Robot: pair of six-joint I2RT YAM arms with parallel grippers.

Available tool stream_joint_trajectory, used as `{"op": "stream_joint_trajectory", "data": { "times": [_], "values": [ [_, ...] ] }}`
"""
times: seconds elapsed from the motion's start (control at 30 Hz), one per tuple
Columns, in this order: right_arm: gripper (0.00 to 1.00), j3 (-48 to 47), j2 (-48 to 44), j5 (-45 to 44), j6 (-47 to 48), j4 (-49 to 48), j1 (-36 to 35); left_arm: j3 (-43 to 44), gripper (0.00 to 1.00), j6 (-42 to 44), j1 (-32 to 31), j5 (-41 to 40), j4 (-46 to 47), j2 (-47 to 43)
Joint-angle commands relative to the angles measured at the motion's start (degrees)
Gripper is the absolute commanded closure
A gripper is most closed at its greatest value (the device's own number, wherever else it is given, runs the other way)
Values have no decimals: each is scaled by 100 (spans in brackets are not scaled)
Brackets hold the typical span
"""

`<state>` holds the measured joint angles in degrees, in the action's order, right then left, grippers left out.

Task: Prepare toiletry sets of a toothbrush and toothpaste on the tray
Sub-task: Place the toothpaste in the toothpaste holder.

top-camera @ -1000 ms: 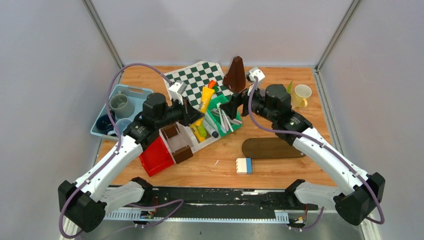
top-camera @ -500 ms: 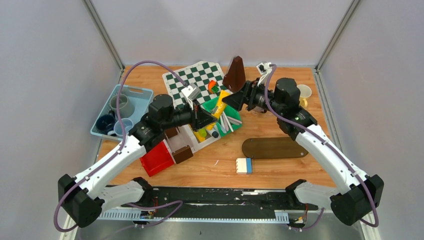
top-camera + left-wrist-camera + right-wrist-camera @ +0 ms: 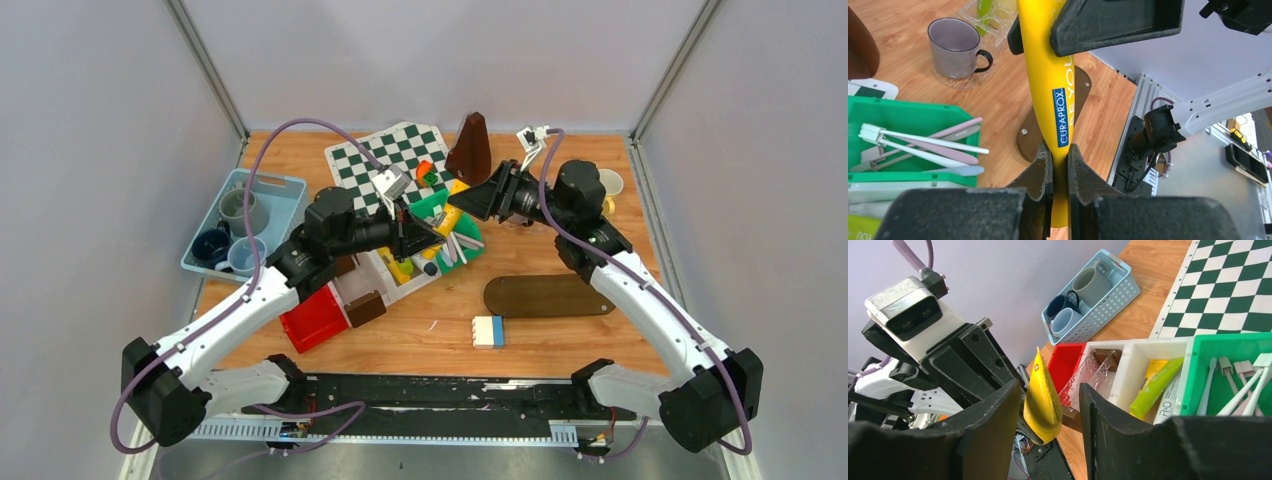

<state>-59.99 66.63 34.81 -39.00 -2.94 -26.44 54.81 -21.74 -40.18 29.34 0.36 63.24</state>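
Above the green bin [image 3: 908, 112], I'm clenching the L gripper [image 3: 1058, 155] on one end of the yellow tube [image 3: 449, 211], holding it mid-air. The R gripper [image 3: 1050, 390] is straddling the far end, not pinching yet. Prob a handover.

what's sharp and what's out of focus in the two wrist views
Left wrist view: yellow plastic toothpaste tube sharp, label readable; left gripper near the lens soft. Right wrist view: right gripper dark and soft; light blue slotted basket crisp.
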Motion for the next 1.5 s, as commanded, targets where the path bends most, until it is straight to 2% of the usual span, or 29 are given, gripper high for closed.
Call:
{"op": "stream_joint_trajectory", "data": {
  "times": [0.0, 0.17, 0.23, 0.3, 0.37, 0.4, 0.5, 0.57, 0.7, 0.8, 1.0, 1.1, 1.2, 1.37, 1.47],
  "values": [
    [56, 100, -199, 237, -263, -485, 75, 302, 90, -28, -50, 34, 578, 1],
    [75, 151, -274, 244, -294, -561, 191, 296, 88, 12, -60, 61, 508, 41],
    [83, 175, -318, 254, -266, -597, 244, 279, 84, 82, -59, -17, 388, 40],
    [92, 209, -368, 246, -189, -610, 293, 250, 78, 145, -60, -125, 242, 25],
    [100, 246, -438, 195, -111, -620, 353, 242, 65, 191, -60, -261, 123, 17],
    [100, 269, -481, 157, -69, -620, 384, 246, 61, 221, -60, -381, 74, 16],
    [100, 315, -617, 72, 136, -620, 510, 283, 37, 298, -60, -668, -165, -20],
    [100, 336, -708, -14, 304, -616, 586, 347, 26, 391, -60, -884, -357, -72],
    [100, 339, -916, -320, 717, -503, 733, 602, 10, 650, -53, -1508, -834, -180],
    [100, 289, -1029, -816, 1170, -295, 788, 874, 2, 888, -44, -1986, -1256, -243],
    [100, 39, -1063, -2005, 2087, 113, 848, 1659, 0, 1413, 61, -3525, -2351, -312],
    [100, -87, -957, -2558, 2334, 179, 909, 2027, 0, 1588, 418, -4286, -2666, -304],
    [100, -196, -794, -3070, 2519, 188, 995, 2173, 0, 1625, 833, -4638, -2816, -335],
    [100, -344, -428, -4180, 2823, 102, 1198, 1948, 0, 1850, 1392, -5485, -2715, -492],
    [100, -371, -208, -4651, 2954, -85, 1362, 1356, 0, 2062, 1450, -6120, -2215, -716]
  ]
}}
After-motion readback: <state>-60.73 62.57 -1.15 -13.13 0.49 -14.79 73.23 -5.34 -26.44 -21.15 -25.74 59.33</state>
